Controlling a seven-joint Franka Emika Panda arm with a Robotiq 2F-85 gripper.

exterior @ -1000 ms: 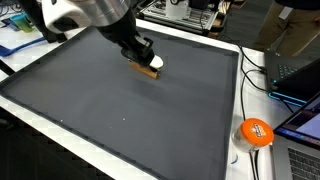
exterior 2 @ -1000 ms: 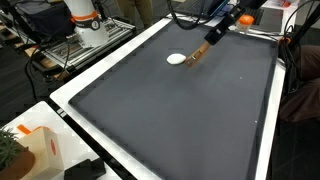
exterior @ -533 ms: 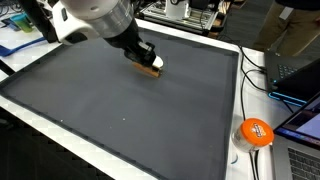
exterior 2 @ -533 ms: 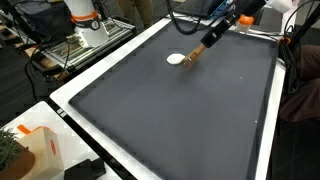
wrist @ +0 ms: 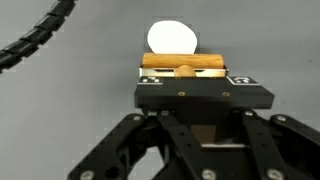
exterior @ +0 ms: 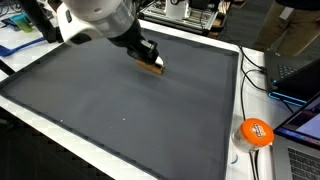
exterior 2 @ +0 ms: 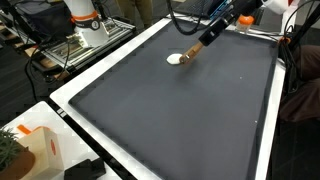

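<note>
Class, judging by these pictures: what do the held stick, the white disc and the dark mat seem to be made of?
The stick: likely wood, tan and matt, with faint grain. The disc: smooth plain white, perhaps plastic or paper; the look leaves it open. The mat: dark grey, matt, no shine, probably rubber or fabric.

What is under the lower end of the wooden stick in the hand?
A white disc lies on the dark mat there. The wooden stick covers one edge; whether they touch cannot be seen.
</note>
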